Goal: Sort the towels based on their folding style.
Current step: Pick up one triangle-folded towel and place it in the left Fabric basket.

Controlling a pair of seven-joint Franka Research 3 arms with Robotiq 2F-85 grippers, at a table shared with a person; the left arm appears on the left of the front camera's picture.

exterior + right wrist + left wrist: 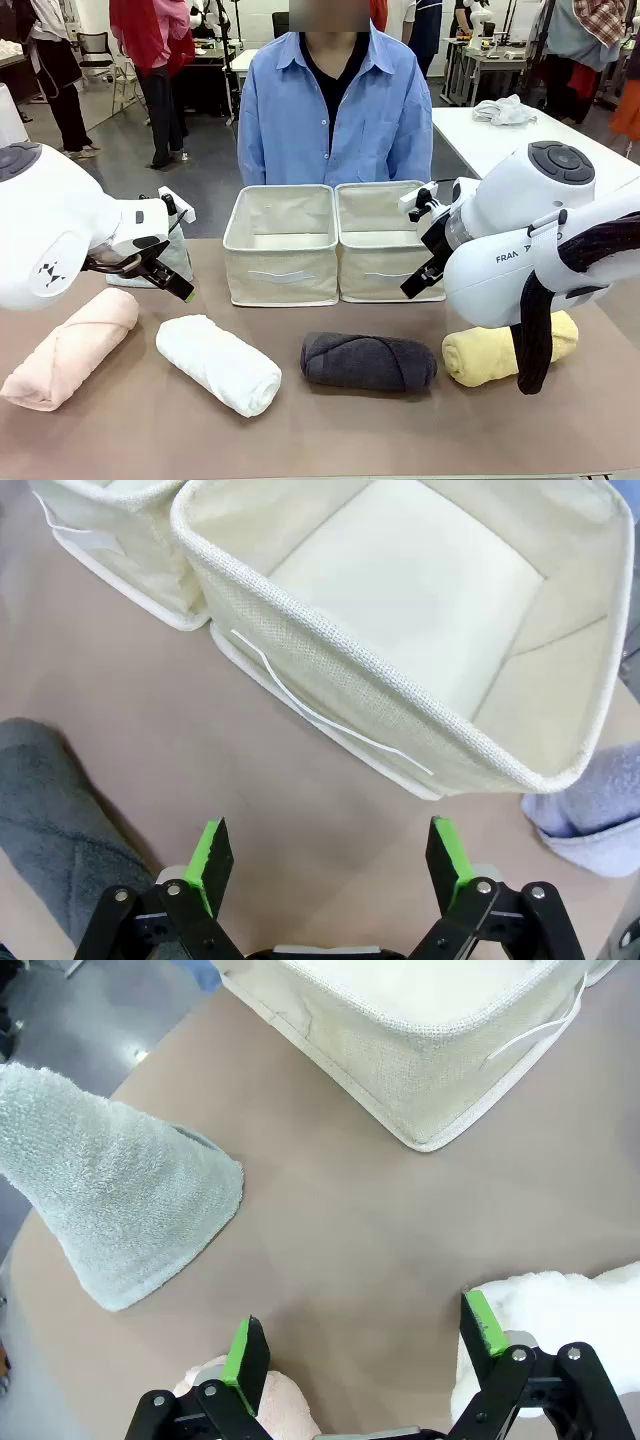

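- Left gripper (pixel 362 1335): green-padded jaws stand wide apart with nothing between them. It hovers over the bare table (pixel 330 440), with the end of the pink roll (pixel 70 348) below one finger and the end of the white roll (pixel 218 363) beside the other.
- Pale green cone (pixel 120 1200): rests on the table beyond the left gripper, near the table's left edge and apart from the left cream bin (pixel 281 285).
- Right gripper (pixel 328 845): jaws spread, gripping nothing. It hangs above the tabletop just in front of the right cream bin (pixel 330 660).
- Dark grey roll (pixel 368 362): lies near the right gripper, on the robot's side of the bins.
- Lavender-blue cone (pixel 590 805): shows past the right bin's outer corner and is partly out of view.
- Yellow roll (pixel 490 352): last in the front row of four rolls, partly behind the right arm (pixel 530 250).
- The two bins stand side by side at mid-table, walls touching.
- Person (pixel 335 100): in a blue shirt, standing behind the bins.
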